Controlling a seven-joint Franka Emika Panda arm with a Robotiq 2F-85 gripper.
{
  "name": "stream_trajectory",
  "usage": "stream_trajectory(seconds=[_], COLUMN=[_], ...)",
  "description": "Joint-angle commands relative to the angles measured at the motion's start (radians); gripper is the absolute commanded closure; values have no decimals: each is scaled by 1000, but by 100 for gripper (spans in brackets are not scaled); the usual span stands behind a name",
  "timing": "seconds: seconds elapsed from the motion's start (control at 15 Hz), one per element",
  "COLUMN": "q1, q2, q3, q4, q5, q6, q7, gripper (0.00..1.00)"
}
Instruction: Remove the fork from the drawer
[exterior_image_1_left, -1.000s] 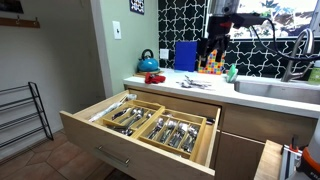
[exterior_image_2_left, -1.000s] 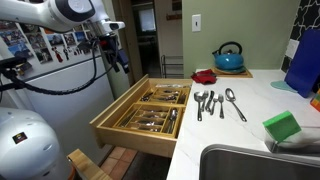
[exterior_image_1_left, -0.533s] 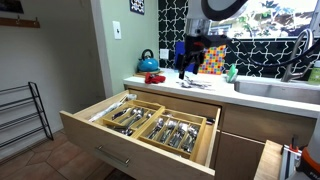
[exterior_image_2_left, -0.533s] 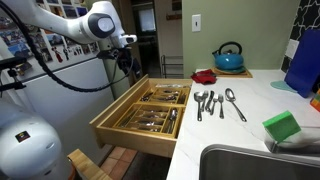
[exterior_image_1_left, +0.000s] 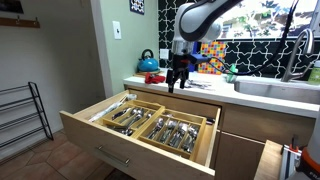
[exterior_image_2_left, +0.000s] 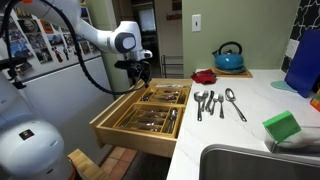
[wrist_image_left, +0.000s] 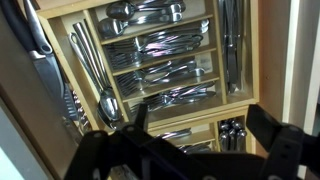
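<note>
Overhead, gripper (exterior_image_1_left: 177, 82) spread and empty, drawer (exterior_image_1_left: 118, 150) pulled open, long side along counter (exterior_image_1_left: 205, 90)

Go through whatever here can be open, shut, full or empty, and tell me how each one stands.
drawer: pulled open, compartments filled with utensils.
gripper: open, holding nothing, above the drawer.
kettle: upright on the counter.
loose cutlery: lying flat on the counter.

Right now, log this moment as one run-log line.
stage: pre-grasp | drawer: open, cutlery in compartments | jaws: open, empty, over drawer | counter: utensils laid out
</note>
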Motion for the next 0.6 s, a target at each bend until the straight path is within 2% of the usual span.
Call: stream_trajectory(seconds=[0.0,0.07,0.13,0.27,0.53], q1=[1,-3,1,-1,1], q2=[136,171,98,130,115], q3=[-22,-27,-20,-21,-20], q4=[65,81,40,54,56], q5=[27,41,8,8,8], q6=[22,29,16,17,17], q7=[-14,10,0,1,1], gripper=[0,0,0,0,0])
